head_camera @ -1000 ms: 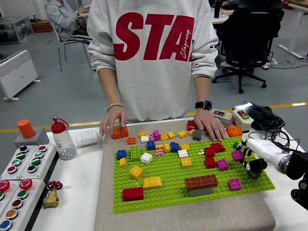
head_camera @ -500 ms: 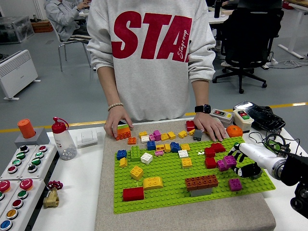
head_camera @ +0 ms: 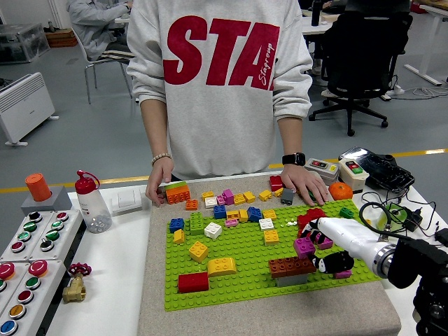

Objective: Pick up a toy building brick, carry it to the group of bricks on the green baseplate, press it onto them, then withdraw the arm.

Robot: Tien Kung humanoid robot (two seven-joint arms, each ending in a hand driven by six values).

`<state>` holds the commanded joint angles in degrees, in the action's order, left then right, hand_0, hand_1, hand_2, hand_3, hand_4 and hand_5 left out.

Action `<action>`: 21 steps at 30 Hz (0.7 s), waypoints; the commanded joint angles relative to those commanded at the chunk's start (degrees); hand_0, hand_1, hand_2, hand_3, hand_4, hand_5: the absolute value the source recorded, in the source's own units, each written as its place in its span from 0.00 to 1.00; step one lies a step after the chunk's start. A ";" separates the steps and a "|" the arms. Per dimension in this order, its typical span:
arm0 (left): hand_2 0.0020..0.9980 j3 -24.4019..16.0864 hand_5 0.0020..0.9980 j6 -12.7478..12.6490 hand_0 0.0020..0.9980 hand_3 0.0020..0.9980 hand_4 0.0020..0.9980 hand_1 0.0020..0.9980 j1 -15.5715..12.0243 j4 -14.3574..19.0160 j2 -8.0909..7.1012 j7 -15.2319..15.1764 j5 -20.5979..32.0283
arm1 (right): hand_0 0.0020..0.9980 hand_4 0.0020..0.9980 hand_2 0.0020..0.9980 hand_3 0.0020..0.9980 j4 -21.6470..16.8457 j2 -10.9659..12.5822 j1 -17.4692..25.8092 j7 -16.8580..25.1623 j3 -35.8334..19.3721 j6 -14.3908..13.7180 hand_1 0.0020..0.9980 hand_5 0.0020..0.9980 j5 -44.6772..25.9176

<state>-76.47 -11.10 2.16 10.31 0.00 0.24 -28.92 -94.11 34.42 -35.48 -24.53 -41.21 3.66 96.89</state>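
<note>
The green baseplate [head_camera: 241, 246] lies on a grey mat and carries scattered bricks. A brown brick row on a grey brick [head_camera: 291, 266] stands at its front right. My right hand [head_camera: 316, 249] reaches in from the right, just above and right of that brown row. Its fingers are shut on a magenta brick [head_camera: 304, 246], which hangs at the row's upper right edge. Another magenta brick [head_camera: 325, 242] sits behind the hand. Loose bricks [head_camera: 231, 199] line the plate's far edge. The left arm is out of view.
A person stands at the far side, one hand [head_camera: 159, 183] by an orange-and-green brick [head_camera: 176, 192], the other hand [head_camera: 305, 185] resting on the mat. A bottle [head_camera: 92, 204] and button panels [head_camera: 28, 245] stand at left; control boxes [head_camera: 353, 168] and cables at right.
My right hand has moved left across the plate from its right edge, carrying the magenta brick up to the brown row. The person's hand near the orange brick shifted slightly.
</note>
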 joint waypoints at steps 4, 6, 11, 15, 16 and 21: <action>0.86 0.14 1.00 0.01 0.75 0.71 0.49 0.77 0.04 0.00 0.00 0.01 0.11 | 0.77 0.45 0.66 0.58 -0.43 -0.69 0.18 0.23 0.83 -0.74 0.66 0.17 0.59; 0.86 0.19 1.00 0.00 0.75 0.71 0.49 0.77 0.07 0.00 0.00 0.00 0.15 | 0.77 0.45 0.66 0.58 0.11 -1.37 0.16 0.41 1.42 -1.25 0.66 0.17 1.05; 0.85 0.23 1.00 -0.01 0.75 0.71 0.49 0.76 0.11 0.00 0.00 -0.02 0.18 | 0.77 0.47 0.66 0.59 1.43 -2.31 0.05 0.57 2.08 -2.08 0.66 0.19 1.90; 0.85 0.19 1.00 -0.02 0.75 0.71 0.49 0.76 0.13 0.00 0.00 -0.05 0.18 | 0.77 0.47 0.66 0.59 2.82 -2.64 -0.05 0.54 2.14 -2.67 0.66 0.19 2.80; 0.85 0.18 1.00 -0.03 0.75 0.71 0.49 0.76 0.13 0.00 0.00 -0.05 0.18 | 0.77 0.47 0.66 0.59 3.24 -2.69 -0.07 0.53 2.12 -2.83 0.66 0.19 3.09; 0.85 0.16 1.00 -0.04 0.75 0.71 0.49 0.76 0.11 0.00 0.00 -0.05 0.15 | 0.77 0.48 0.67 0.59 4.15 -2.71 -0.03 0.39 2.02 -3.00 0.66 0.22 3.46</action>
<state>-76.31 -11.14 2.27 10.31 0.00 0.19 -28.77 -89.95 31.72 -35.50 -24.14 -39.19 0.66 100.36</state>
